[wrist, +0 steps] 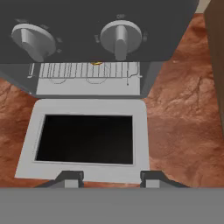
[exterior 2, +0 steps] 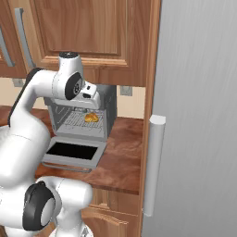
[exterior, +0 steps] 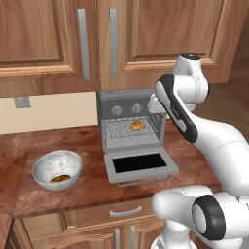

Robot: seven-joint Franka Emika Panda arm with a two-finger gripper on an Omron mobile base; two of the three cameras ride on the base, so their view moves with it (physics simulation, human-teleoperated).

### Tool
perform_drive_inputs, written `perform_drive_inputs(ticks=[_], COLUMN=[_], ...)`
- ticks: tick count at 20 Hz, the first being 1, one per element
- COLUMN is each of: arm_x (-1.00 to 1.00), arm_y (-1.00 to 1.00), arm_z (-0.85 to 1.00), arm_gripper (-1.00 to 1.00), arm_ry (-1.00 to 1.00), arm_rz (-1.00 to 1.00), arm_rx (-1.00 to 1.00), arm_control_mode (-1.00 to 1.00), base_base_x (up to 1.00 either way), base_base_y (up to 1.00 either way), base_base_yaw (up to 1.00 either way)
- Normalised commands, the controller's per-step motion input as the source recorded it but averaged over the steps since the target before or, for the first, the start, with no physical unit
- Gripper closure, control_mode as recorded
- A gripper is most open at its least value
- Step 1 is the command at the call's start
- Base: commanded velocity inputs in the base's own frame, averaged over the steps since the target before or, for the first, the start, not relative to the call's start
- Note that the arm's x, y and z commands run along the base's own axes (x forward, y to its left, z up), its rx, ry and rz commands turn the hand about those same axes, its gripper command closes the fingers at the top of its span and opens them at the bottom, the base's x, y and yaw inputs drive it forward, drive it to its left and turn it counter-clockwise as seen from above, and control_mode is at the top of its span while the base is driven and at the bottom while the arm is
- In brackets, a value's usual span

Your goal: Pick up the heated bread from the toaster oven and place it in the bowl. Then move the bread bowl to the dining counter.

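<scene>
The toaster oven stands on the reddish-brown counter with its door dropped flat. The golden bread lies on the wire rack inside, toward the right; it also shows as bread and as a thin sliver of bread under the knobs. My gripper is open with nothing between its fingers. It hangs above the door's front edge, looking down at the oven. The speckled white bowl sits left of the oven with a dark brown food piece in it. The dining counter is out of view.
Wooden upper cabinets hang low over the oven. A tall grey fridge with a long handle stands close on the right. The counter's front edge runs just in front of the open door.
</scene>
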Motion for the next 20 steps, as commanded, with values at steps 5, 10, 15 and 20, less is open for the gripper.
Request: perform_drive_inputs(ticks=[5,10,15,20], arm_x=[-0.07,-0.33,-0.28,0.0], arm_y=[0.04,0.48,0.17,0.39], arm_z=[0.0,-0.24,-0.78,-0.39], arm_gripper=[-1.0,-1.0,-1.0,-1.0], arm_ry=[-0.02,-0.04,-0.18,-0.23], arm_rz=[0.01,0.0,0.0,0.0], arm_rx=[-0.01,0.01,0.01,0.0], arm_control_mode=[-1.0,-1.0,-1.0,-1.0], base_base_x=[0.0,0.0,0.0,0.0], base_base_y=[0.0,0.0,0.0,0.0], base_base_yaw=[0.0,0.0,0.0,0.0])
